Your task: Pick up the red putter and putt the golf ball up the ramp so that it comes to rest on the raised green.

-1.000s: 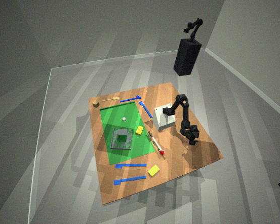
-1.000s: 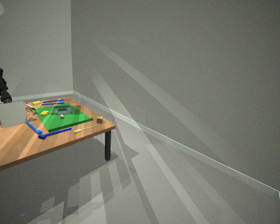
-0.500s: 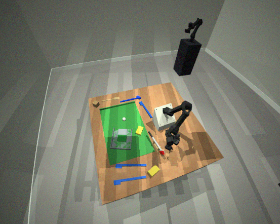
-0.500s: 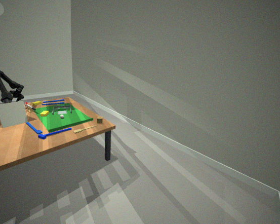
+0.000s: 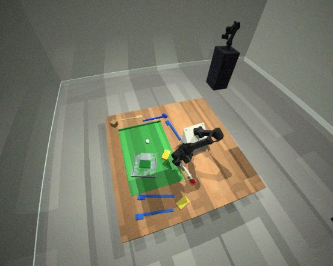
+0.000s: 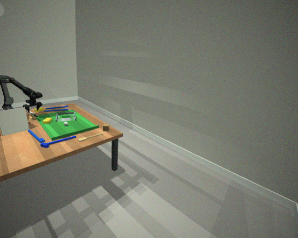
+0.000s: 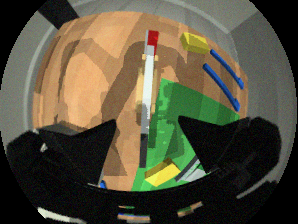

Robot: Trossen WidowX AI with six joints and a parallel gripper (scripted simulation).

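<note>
One putter, the red-headed one, is the tool for this task. The red putter [image 5: 187, 171] [image 7: 148, 82] has a compact block head, red on one side and pale grey on the other in the wrist view. Its shaft is straight and slender: white to light grey over the section next to the head, dark grey to black over the end section. The shaft is propped on a tan support [image 7: 140, 90], beside the edge of the green mat [image 5: 127, 144] [image 6: 79, 129] [image 7: 197, 97]. In the top view the head points away from the mat, and the arm hides the dark end.

The gripper [image 5: 176, 158] [image 6: 32, 107] [image 7: 148, 120] is open, with its fingers wide apart and nothing held between them. It is positioned above the putter; in the wrist view the shaft runs lengthwise through the space framed by the two fingers.

The golf ball [image 5: 147, 141] [image 6: 66, 124] is a small, plain white sphere. It rests on the green mat, apart from the grey-railed ramp assembly [image 5: 143, 176] [image 6: 66, 113], and is not on the raised green. A yellow block [image 5: 165, 154] [image 6: 47, 120] [image 7: 162, 173] lies on the mat near the assembly. Two blue putters [image 5: 156, 196] [image 7: 221, 86] lie beyond one end of the mat, near a second yellow block [image 5: 182, 203] [image 6: 39, 109] [image 7: 194, 43].
</note>
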